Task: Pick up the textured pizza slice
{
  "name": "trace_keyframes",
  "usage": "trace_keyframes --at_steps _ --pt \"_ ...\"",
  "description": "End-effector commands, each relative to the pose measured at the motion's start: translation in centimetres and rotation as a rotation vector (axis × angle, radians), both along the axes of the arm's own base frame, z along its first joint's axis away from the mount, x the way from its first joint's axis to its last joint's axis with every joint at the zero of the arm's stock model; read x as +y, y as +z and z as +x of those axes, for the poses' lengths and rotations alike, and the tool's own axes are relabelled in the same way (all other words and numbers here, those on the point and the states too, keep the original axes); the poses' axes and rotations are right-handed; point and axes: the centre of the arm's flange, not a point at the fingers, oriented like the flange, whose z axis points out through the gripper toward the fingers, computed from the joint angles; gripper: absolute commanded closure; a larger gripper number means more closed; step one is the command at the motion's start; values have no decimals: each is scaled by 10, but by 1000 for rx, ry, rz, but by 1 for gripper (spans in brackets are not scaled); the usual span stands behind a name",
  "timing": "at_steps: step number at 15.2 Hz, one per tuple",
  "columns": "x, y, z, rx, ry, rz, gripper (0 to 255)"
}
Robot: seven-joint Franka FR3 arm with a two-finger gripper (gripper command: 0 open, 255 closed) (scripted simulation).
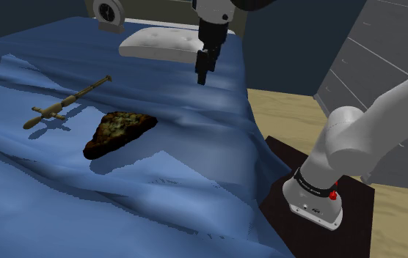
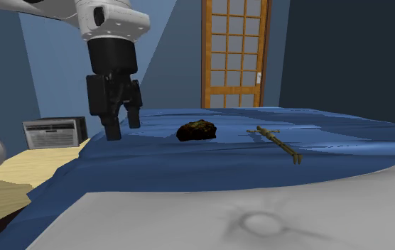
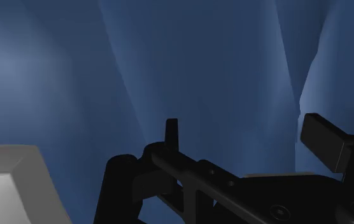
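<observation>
Pizza slice (image 1: 119, 132): dark brown crust, with topping mottled green and brown. Bed cover (image 1: 173, 183): plain blue, paler along the folds. Pillow (image 1: 162, 42): white, with a pattern of tufted dimples. Tool (image 1: 67, 102): olive-brass. Gripper (image 1: 203, 76): black throughout. Arm (image 1: 345, 139): white with dark joints and one red button (image 1: 334, 195). Door (image 2: 234, 53): orange-brown frame holding a grid of grey panes. Floor (image 1: 290, 110): pale tan.

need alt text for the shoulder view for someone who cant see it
A dark triangular pizza slice with a mottled green-brown top lies on a rumpled blue bed cover, while the robot's black gripper hangs above the cover beyond it, holding nothing. A slim brown rod-like tool lies beside the slice; a white tufted pillow sits behind.
</observation>
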Motion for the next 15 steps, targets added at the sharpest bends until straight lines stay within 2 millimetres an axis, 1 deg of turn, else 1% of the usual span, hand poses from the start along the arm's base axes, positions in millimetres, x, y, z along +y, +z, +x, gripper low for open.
trace_keyframes --at_steps 1,5,8,11,15 --pt "26 -4 8 -1 60 -1 0" --pt "75 -10 20 -4 178 -4 0" --pt "113 -14 25 -6 267 -7 0" --pt "152 -19 26 -8 355 -9 0" --pt "203 -26 23 -11 473 -13 0"
